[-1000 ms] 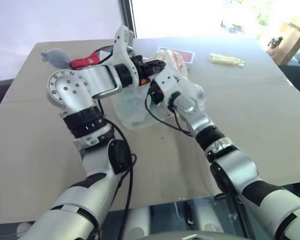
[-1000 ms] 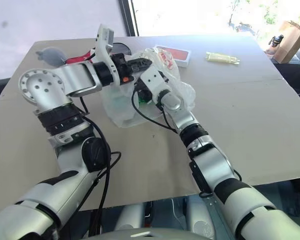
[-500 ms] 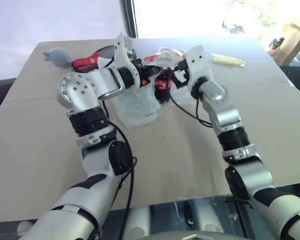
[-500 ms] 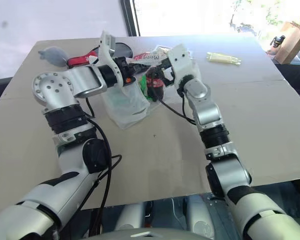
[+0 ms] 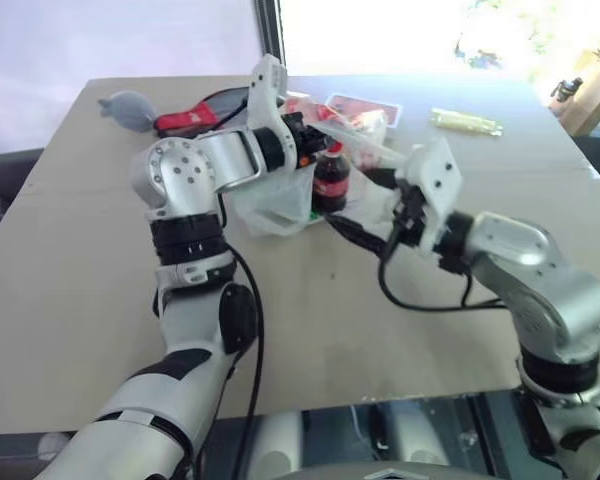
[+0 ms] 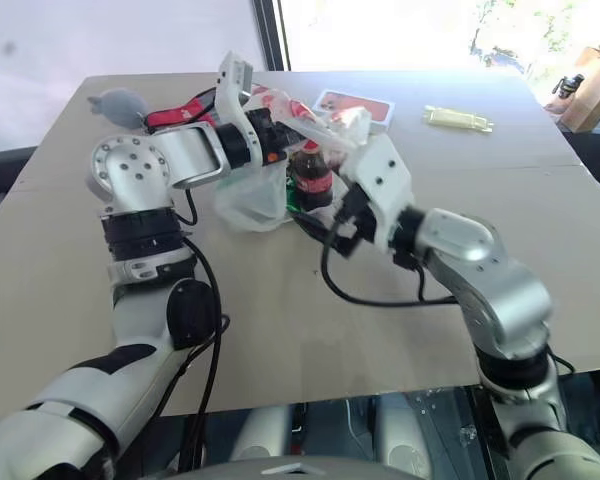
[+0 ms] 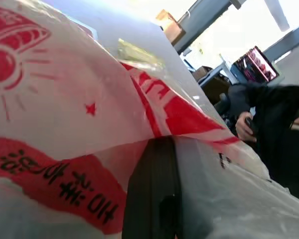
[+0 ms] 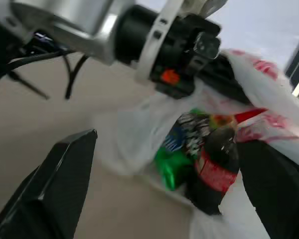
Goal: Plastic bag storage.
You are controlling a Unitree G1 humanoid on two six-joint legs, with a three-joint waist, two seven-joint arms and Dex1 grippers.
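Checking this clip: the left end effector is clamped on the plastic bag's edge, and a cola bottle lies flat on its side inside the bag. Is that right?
Not quite. The left end effector is clamped on the plastic bag, but the cola bottle stands upright at the bag's opening, cap up, rather than lying flat. The right eye view and the right wrist view both show it.

Looks like an office or lab space: large plain beige tabletop (image 5: 100,300) set by a bright window (image 5: 380,30), lit computer screen (image 7: 256,64) behind, seated person in dark clothing (image 7: 274,129) nearby.
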